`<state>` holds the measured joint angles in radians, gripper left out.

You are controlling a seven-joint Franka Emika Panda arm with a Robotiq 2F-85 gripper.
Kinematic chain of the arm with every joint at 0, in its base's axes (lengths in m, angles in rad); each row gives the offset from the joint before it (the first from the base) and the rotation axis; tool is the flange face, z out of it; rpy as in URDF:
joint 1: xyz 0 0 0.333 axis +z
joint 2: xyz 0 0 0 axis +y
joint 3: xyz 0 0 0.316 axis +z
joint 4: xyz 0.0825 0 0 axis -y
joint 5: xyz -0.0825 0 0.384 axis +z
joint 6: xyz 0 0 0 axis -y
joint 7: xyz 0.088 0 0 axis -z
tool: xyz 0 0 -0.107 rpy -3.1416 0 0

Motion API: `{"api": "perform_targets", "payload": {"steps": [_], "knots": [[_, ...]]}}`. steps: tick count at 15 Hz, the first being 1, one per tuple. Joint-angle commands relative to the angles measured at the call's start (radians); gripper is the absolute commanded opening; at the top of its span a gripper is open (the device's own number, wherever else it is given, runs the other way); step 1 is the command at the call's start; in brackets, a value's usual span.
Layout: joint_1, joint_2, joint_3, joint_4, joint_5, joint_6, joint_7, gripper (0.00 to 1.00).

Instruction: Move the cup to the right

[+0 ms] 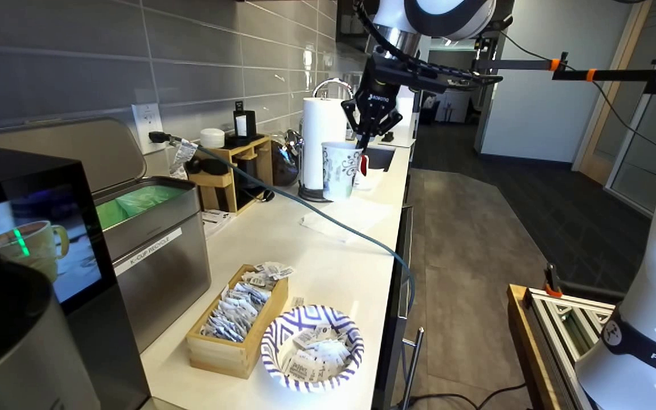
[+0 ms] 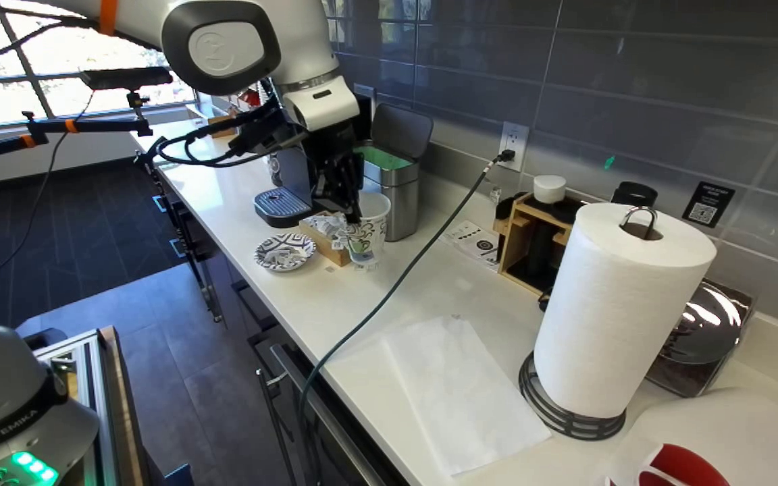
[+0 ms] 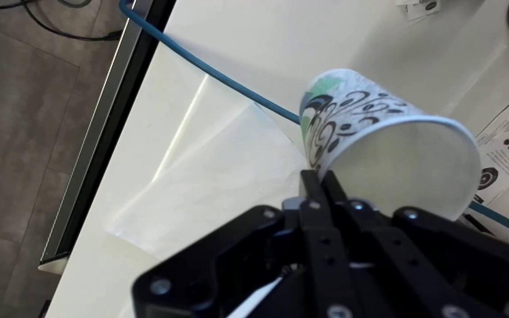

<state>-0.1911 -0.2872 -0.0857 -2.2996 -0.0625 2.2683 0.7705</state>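
The claw [image 3: 320, 176] pinches the cup [image 3: 354, 115] by its rim wall, apparently off the table [image 3: 254, 39], so the carry seems in hand; next calls for shifting it right, clear of the blue cable [image 3: 230, 81], then lowering it upright.

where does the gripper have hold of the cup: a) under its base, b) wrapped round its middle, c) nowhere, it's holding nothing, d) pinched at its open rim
d, since in the wrist view the gripper is closed on the edge of the cup right at its open rim.
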Motion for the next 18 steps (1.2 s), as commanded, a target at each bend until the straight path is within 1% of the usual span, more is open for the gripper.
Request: {"api": "perform_targets", "payload": {"steps": [1, 2, 3, 4, 6, 8, 10, 12, 14, 18], "knots": [[-0.009, 0.004, 0.009, 0.003, 0.005, -0.003, -0.001, 0.04], [-0.009, 0.005, 0.009, 0.004, 0.005, -0.003, 0.001, 0.01], [-0.026, 0.034, 0.018, 0.022, -0.027, 0.027, 0.059, 0.01], [-0.033, 0.059, 0.018, 0.042, -0.035, 0.036, 0.083, 0.01], [-0.056, 0.113, 0.026, 0.088, -0.082, 0.082, 0.176, 0.01], [-0.069, 0.191, 0.034, 0.141, -0.159, 0.139, 0.293, 0.01], [-0.062, 0.27, 0.028, 0.208, -0.248, 0.131, 0.39, 0.01], [-0.039, 0.358, 0.005, 0.289, -0.31, 0.075, 0.456, 0.01], [-0.015, 0.436, -0.022, 0.355, -0.318, 0.027, 0.475, 0.01], [0.016, 0.57, -0.067, 0.473, -0.235, -0.099, 0.471, 0.01]]}}
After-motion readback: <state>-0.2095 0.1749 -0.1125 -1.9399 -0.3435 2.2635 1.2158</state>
